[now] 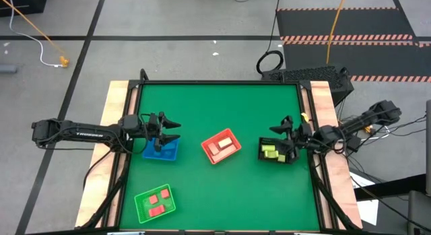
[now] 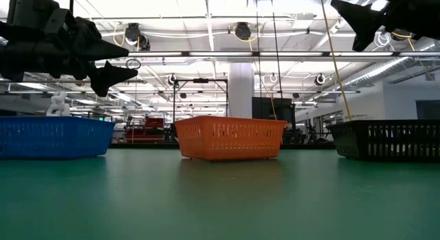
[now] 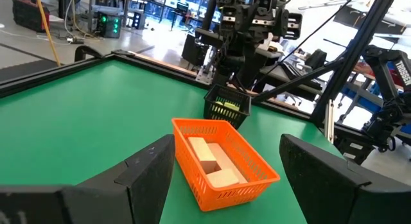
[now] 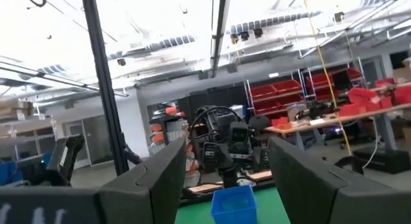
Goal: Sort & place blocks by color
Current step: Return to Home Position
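Observation:
Three pale tan blocks point(image 3: 209, 161) lie in the red tray point(image 1: 221, 146). Yellow-green blocks point(image 1: 269, 152) lie in the black tray point(image 1: 276, 153), and red blocks point(image 1: 156, 201) lie in the green tray point(image 1: 154, 203). My left gripper point(image 1: 175, 130) hovers open above the blue tray point(image 1: 161, 150), pointing toward the table's right; it hides that tray's inside. My right gripper point(image 1: 279, 127) hangs open above the black tray, pointing left. In the low view both grippers point(image 2: 110, 64) point(image 2: 357, 23) are well above the table. Neither holds a block.
The blue, red and black trays stand in a row across the table's middle, with the green tray near the front edge on the left. Bare green table point(image 1: 222, 104) lies behind the row and at the front right point(image 1: 256, 201). Wooden rails point(image 1: 114, 100) border both sides.

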